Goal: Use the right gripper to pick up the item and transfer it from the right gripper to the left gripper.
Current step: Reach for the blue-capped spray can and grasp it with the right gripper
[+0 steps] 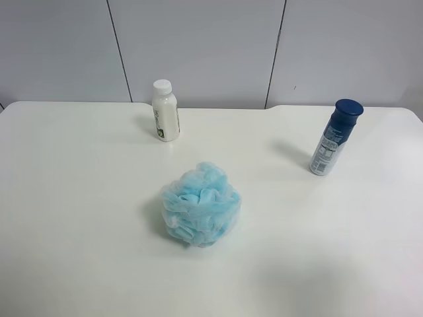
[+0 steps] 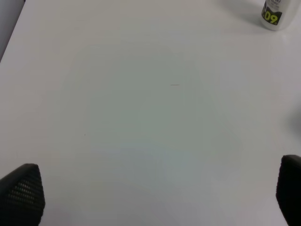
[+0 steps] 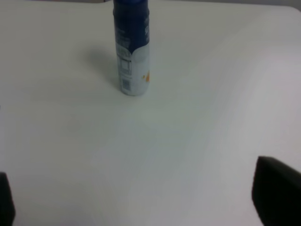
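The item (image 1: 334,139), a slim silver-white can with a blue label and dark blue cap, stands upright on the white table (image 1: 79,218) toward the back of the exterior high view's right side. In the right wrist view the item (image 3: 132,47) stands well ahead of my right gripper (image 3: 141,200), whose black fingertips (image 3: 275,193) sit far apart at the picture's corners, open and empty. My left gripper (image 2: 155,197) is also open over bare table, its textured fingertips (image 2: 21,195) wide apart with nothing between them. Neither arm shows in the exterior high view.
A white bottle (image 1: 165,111) with a white cap stands at the back, left of centre; its base (image 2: 277,13) shows in the left wrist view. A fluffy light-blue mesh puff (image 1: 200,205) lies mid-table. A grey panelled wall (image 1: 198,46) rises behind the table's far edge.
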`<action>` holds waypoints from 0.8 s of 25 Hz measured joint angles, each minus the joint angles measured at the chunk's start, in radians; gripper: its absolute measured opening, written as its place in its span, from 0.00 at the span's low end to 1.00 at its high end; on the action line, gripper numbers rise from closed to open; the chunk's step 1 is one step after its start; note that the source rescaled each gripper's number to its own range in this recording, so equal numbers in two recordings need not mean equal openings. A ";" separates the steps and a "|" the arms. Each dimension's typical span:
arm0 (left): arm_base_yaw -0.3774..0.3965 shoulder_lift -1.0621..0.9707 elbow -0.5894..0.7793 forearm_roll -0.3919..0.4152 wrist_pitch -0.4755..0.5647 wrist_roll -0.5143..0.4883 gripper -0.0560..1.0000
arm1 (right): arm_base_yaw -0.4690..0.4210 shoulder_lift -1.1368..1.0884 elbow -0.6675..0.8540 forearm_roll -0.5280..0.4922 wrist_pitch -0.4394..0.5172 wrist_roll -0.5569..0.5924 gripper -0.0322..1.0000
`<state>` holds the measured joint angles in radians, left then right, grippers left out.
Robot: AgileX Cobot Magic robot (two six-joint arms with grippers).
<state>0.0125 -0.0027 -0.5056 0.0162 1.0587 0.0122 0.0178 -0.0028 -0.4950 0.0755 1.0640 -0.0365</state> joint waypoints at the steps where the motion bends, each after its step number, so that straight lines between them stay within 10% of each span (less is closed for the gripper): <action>1: 0.000 0.000 0.000 0.000 0.000 0.000 1.00 | 0.000 0.000 0.000 0.000 0.000 0.000 1.00; 20: 0.000 0.000 0.000 0.000 0.000 0.000 1.00 | 0.000 0.006 -0.015 0.000 0.016 0.017 1.00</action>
<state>0.0125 -0.0027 -0.5056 0.0162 1.0587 0.0122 0.0178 0.0030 -0.5097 0.0755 1.0802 -0.0196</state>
